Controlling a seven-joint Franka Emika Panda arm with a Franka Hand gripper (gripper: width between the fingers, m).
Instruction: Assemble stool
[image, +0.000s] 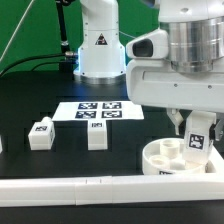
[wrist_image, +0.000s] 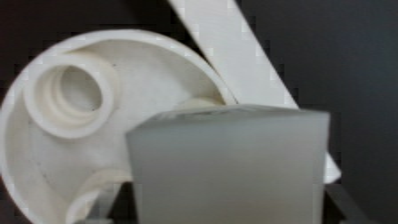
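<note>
The round white seat disc (image: 176, 158) lies on the black table at the exterior view's right, sockets up. My gripper (image: 196, 128) is shut on a white tagged leg (image: 197, 137) and holds it upright right over the disc's right side. In the wrist view the held leg (wrist_image: 228, 165) fills the foreground over the disc (wrist_image: 107, 80), with one round socket (wrist_image: 75, 95) showing beside it. Two more tagged legs, one (image: 41, 133) and another (image: 97, 133), lie on the table at the exterior view's left and middle.
The marker board (image: 98, 110) lies flat behind the loose legs. A long white rail (image: 90, 186) runs along the table's front edge and also shows in the wrist view (wrist_image: 231, 50). The robot base (image: 100, 50) stands at the back.
</note>
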